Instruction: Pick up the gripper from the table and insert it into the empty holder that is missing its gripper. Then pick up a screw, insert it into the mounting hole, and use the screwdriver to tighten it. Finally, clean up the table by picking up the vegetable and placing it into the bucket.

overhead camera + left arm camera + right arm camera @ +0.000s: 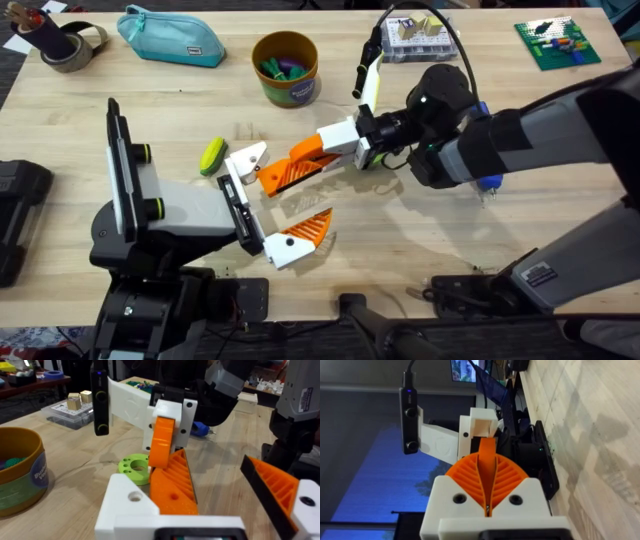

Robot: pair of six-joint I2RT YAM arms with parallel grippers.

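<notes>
Wooden bench (420, 225) | right jaws (322, 152) closed on orange gripper (290, 172), pressed at holder (245, 160) | left jaws (268, 205) open | vegetable (213, 155) beside holder | bucket (285, 68) behind

Arms: I see dark grey and black shells, a white label on the right one.
Right pincer (300, 160): white blocks, orange ribbed pads.
Left pincer (268, 205): white base, black screw holes.

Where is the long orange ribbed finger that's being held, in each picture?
Overhead: the gripper lies at the centre of the picture.
Left wrist: low centre, ribbed side showing.
Right wrist: a thin orange edge at mid-frame.
Shared landmark: the right gripper clamped on it.
</notes>
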